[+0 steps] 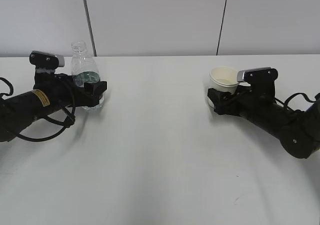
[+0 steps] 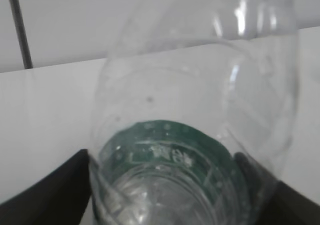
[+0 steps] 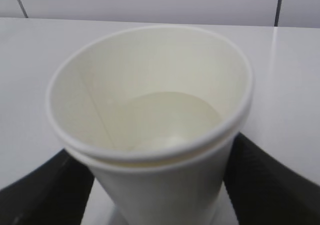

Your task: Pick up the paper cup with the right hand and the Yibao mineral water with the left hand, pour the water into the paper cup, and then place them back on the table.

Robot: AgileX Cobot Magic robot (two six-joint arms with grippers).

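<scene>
From the exterior view, the bottle [image 1: 86, 75] stands at nine o'clock on the worktop [image 1: 160, 150], the cup [image 1: 224, 80] at three. The left wrist view shows the left tool [image 1: 95, 91] wide around the bottle, green label unreadable. The right wrist view shows the right tool [image 1: 216, 101] wide around the cup.

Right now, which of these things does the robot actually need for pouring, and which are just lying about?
Needed:
- small white paper cup
- clear ribbed plastic water bottle with green label
- left end effector
- right end effector
- white table

Lying about:
- nothing loose; only the pale panelled wall behind
</scene>
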